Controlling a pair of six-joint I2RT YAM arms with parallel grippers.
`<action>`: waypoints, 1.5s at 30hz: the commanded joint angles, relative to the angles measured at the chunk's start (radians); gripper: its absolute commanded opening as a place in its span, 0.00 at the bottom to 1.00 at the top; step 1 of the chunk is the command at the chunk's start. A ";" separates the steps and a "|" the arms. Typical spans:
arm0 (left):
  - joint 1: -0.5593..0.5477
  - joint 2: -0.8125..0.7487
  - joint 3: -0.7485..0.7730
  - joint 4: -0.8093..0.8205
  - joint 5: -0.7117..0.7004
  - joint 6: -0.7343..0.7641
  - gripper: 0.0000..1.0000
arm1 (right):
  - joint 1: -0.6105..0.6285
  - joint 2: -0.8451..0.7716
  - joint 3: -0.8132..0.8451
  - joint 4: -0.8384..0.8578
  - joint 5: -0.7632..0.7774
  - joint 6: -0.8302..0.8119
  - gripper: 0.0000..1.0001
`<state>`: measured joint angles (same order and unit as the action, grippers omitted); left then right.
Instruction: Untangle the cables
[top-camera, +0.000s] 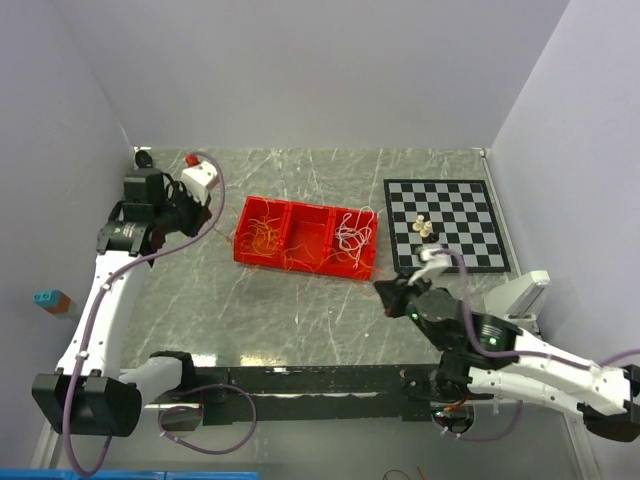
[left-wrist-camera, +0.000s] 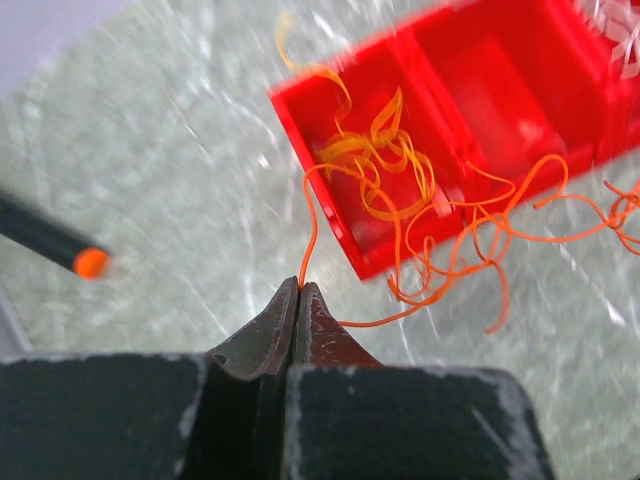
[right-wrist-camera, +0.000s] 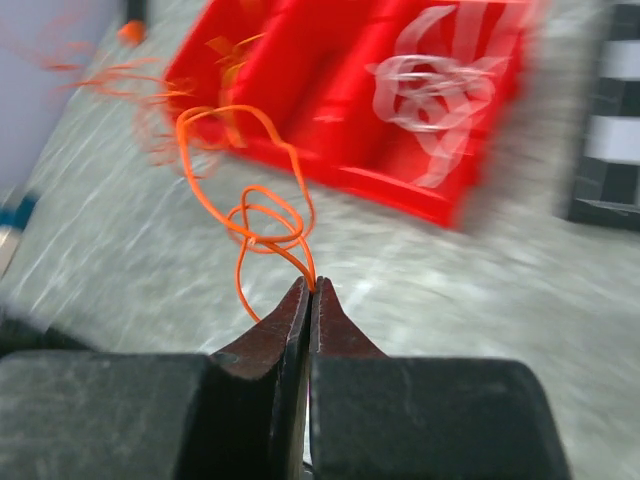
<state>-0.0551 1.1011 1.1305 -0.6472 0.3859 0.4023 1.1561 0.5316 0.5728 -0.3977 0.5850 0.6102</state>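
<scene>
Left pincer (left-wrist-camera: 298, 290) and right pincer (right-wrist-camera: 312, 287) clamp orange cables (left-wrist-camera: 400, 185); both wrist views show knots.

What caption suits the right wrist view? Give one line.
Right hand pinches a knotted orange wire in front of the red tray.

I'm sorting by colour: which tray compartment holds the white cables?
The right compartment, nearest the chessboard: white cables lie there, while the left one holds yellow and orange cables.

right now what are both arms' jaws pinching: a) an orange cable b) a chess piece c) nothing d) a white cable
a: in the wrist views, the left gripper and the right gripper each have their jaws shut on a thin orange cable.
</scene>
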 joint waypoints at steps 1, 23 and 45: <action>0.005 -0.038 0.092 0.024 -0.044 -0.072 0.01 | 0.002 -0.116 0.048 -0.312 0.241 0.129 0.00; 0.383 0.135 0.006 0.264 -0.286 -0.132 0.01 | 0.002 -0.410 0.423 -0.436 0.651 -0.058 0.00; 0.479 0.217 -0.066 0.344 -0.210 -0.094 0.01 | -0.026 -0.533 0.460 -0.167 0.609 -0.413 0.00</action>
<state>0.4152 1.3880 1.0416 -0.2714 -0.0109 0.3023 1.1355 0.0406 1.0557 -0.6525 1.2831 0.2817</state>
